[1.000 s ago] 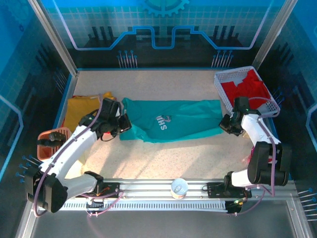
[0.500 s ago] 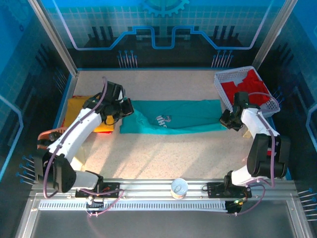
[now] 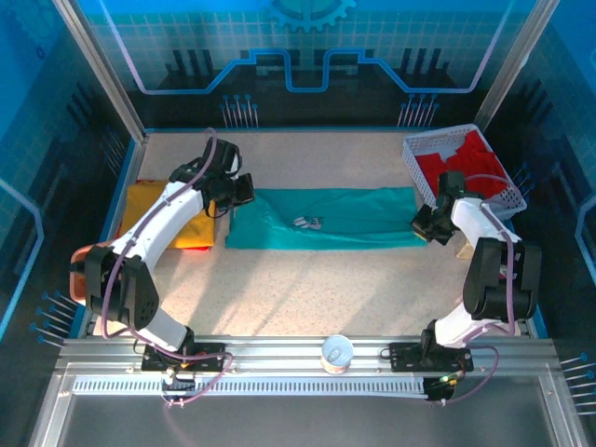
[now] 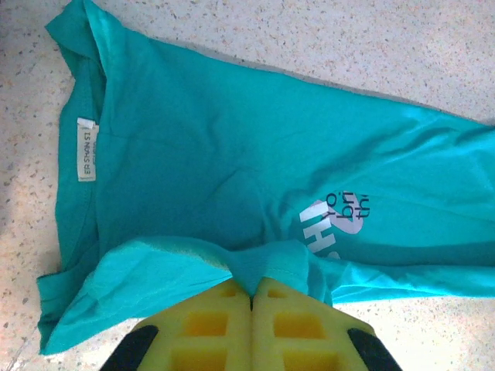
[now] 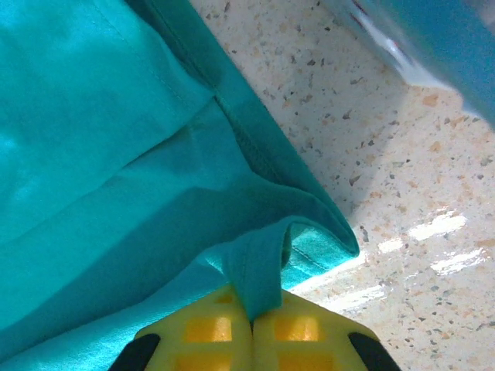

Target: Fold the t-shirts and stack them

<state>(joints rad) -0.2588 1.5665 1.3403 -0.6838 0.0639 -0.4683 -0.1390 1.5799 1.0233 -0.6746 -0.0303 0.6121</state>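
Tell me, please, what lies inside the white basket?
A red t-shirt lies crumpled inside the white basket, covering most of its floor. Anything beneath the shirt is covered and cannot be seen.

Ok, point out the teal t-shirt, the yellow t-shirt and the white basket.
teal t-shirt (image 3: 363, 216), top external view, on its flat middle, right of the print.
yellow t-shirt (image 3: 142, 203), top external view, on its bare left part.
white basket (image 3: 417, 160), top external view, on its left mesh wall.
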